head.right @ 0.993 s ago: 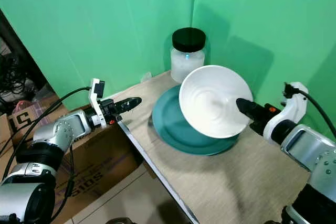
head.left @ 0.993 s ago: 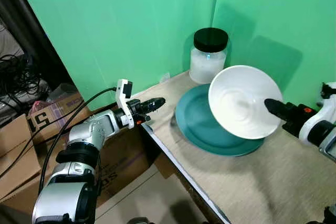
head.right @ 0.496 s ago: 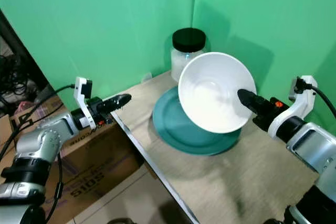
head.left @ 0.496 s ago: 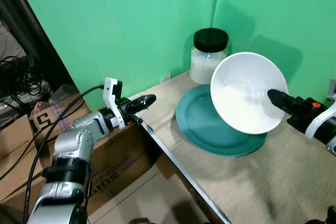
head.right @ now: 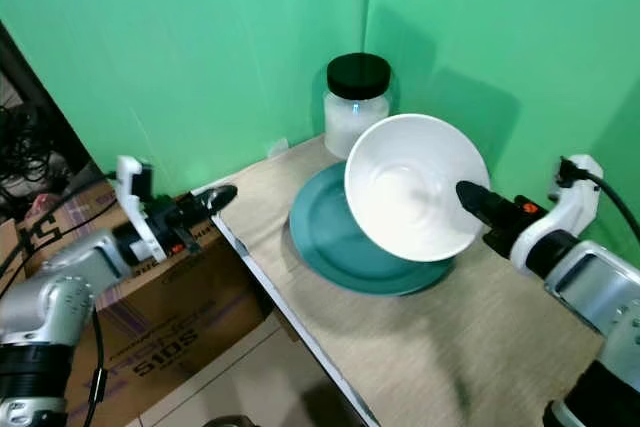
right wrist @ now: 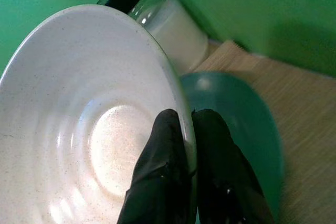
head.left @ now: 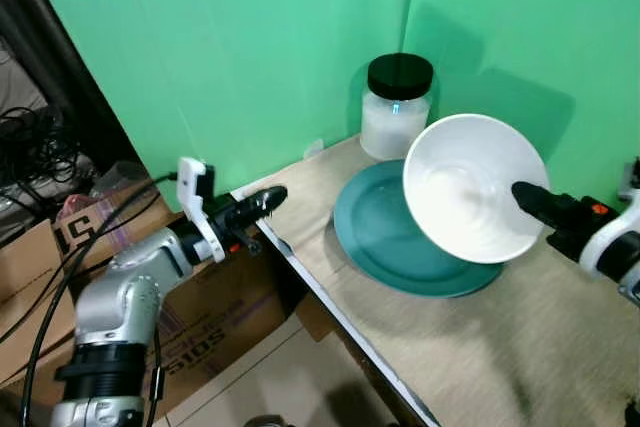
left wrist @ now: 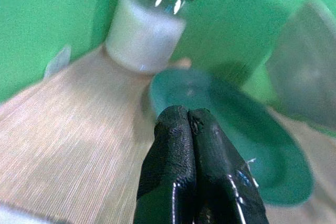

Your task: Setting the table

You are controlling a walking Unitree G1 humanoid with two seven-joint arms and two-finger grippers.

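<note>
Right gripper pinches the white bowl's rim, tilted above the teal plate; left gripper closed, empty.

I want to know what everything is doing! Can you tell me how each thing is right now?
Bowl: white, empty, tilted, held up above the plate.
Plate: teal, empty, flat on the table.
Jar: upright, black lid on.
Right gripper: pinching the bowl's rim.
Left gripper: shut, holding nothing, at the table's edge.
</note>
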